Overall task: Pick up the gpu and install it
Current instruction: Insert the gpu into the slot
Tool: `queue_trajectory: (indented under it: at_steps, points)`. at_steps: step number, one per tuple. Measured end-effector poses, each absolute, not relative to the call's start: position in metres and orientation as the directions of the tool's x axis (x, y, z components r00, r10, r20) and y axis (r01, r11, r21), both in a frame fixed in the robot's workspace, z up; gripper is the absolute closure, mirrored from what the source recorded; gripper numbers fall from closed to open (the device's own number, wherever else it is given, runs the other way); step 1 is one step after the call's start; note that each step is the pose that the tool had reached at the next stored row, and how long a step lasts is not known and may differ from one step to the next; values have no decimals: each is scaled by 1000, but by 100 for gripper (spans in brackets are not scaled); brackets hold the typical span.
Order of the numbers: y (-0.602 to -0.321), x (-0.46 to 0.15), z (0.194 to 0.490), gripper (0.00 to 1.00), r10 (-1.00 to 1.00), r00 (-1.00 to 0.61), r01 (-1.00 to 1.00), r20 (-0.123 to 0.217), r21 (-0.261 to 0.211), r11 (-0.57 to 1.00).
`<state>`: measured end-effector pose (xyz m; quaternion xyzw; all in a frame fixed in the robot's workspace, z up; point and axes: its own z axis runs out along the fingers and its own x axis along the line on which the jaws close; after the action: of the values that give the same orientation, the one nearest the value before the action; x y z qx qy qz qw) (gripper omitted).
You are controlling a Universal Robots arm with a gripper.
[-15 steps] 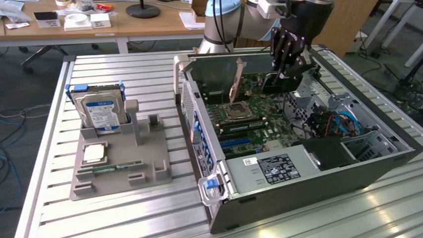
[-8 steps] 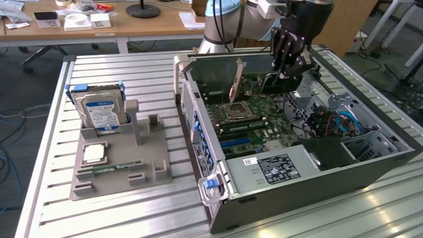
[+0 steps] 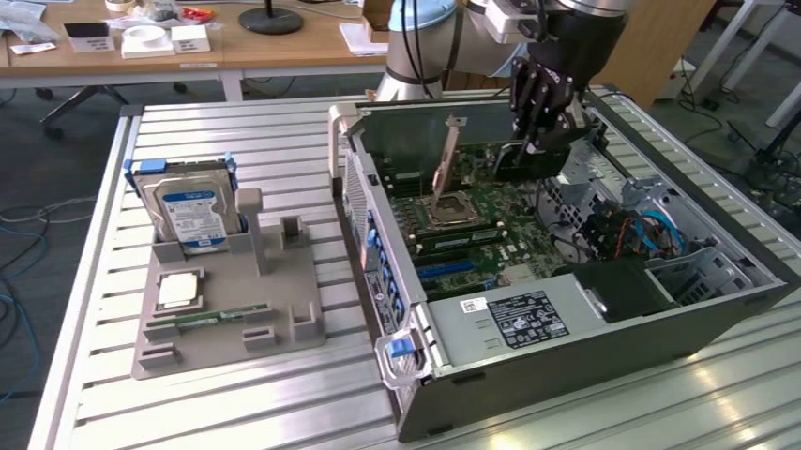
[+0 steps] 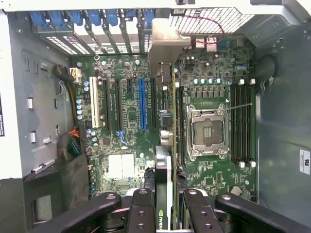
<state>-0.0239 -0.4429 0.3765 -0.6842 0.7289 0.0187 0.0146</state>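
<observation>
1. Behind the work area, at 12 o'clock in the exterior view, a wooden table (image 3: 288,42) with small white boxes on it can be seen.
2. Most of the exterior view is taken up by a ribbed metal table (image 3: 100,412), on which everything else is set.
3. An open computer case (image 3: 588,375) is laid on its side from the centre toward 3 o'clock, with its motherboard (image 3: 470,220) (image 4: 126,126) exposed.
4. A grey tray (image 3: 288,328) is placed at 9 o'clock from the case, just beside it.
5. On the tray, a hard drive (image 3: 190,208) with a blue label is stood upright at the 12 o'clock end. A square processor chip (image 3: 178,291) and a narrow memory stick (image 3: 206,319) are laid flat toward 6 o'clock.
6. The robot arm (image 3: 419,37) is seen reaching down from 12 o'clock into the case.
7. The gripper (image 3: 545,141) (image 4: 166,194) is clamped on the gpu (image 3: 526,161) (image 4: 165,160), with one finger pressed against each face of the card.
8. The gpu is held on edge inside the case, over the motherboard at its 1 o'clock part in the exterior view.
9. In the wrist view the card is seen edge-on, lined up between the blue slot (image 4: 141,104) and the empty processor socket (image 4: 208,131) (image 3: 451,208).
10. Its silver bracket (image 4: 165,43) is pointed at the slotted rear wall of the case.
11. Whether the card's lower edge touches a slot cannot be told.
</observation>
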Motion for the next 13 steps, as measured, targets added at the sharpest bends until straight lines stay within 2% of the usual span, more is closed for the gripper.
queue_trajectory:
  at_steps: [13]
  points:
    - [-450, -27, 366, 73, -998, -48, -999, -47, 7, 47]
